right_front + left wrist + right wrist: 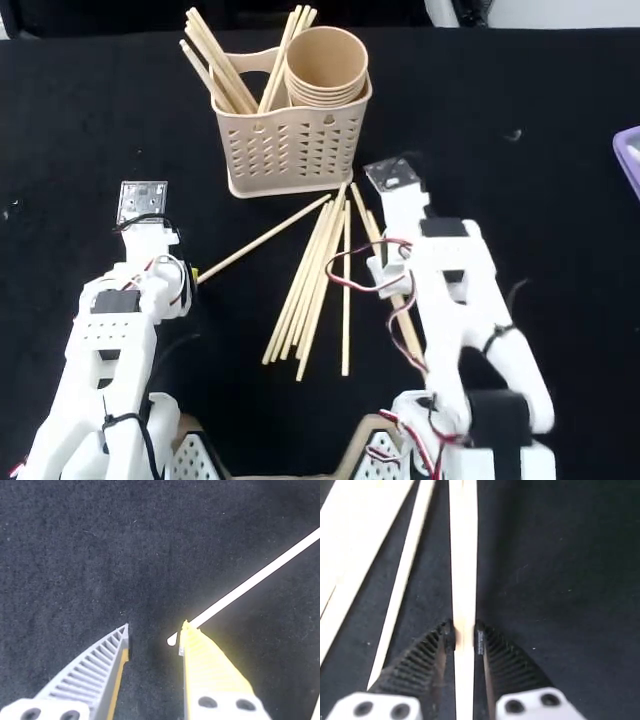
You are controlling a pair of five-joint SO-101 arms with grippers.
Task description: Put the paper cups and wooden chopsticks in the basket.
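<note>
Right tool (pixel 464 632) clenched on two held chopsticks (pixel 463 555), pinched near the tips of the black ribbed fingers (pixel 415 670) and pointing straight out ahead of them over the bench (pixel 560 580). Just beside them, more sticks flat on the cloth at a slant, apart from the fingers.

Left tool (pixel 155 630) released, jaws spread with mostly bare bench between them. One finger grey and ribbed, the other yellow. Rounded end of a single chopstick (pixel 250 582) just beside the yellow fingertip (pixel 192 642), in the gap, not gripped. Rest of that stick slanting away across the bench.

In the high view, same single stick diagonal on the bench, one end by the left arm (pixel 110 340), the other toward the basket (pixel 290 150). Loose chopsticks (pixel 310 290) fanned out flat between the two arms, far ends close to the basket's front wall. Two further sticks passing under the right arm (pixel 455 300).

All sticks thin, straight, pale plain wood. Bench under black fuzzy, felt-like cloth.

Basket of beige plastic, boxy, walls pierced by rows of small slots, with a handle across the middle. Stack of tan paper cups (pixel 325 65) upright inside, on the right arm's side of the handle. Basket chopsticks (pixel 215 70) standing tilted on the other side, tips well above the rim, a few more leaning next to the cups. Purple object (pixel 628 155) at the bench edge, well apart from everything.
</note>
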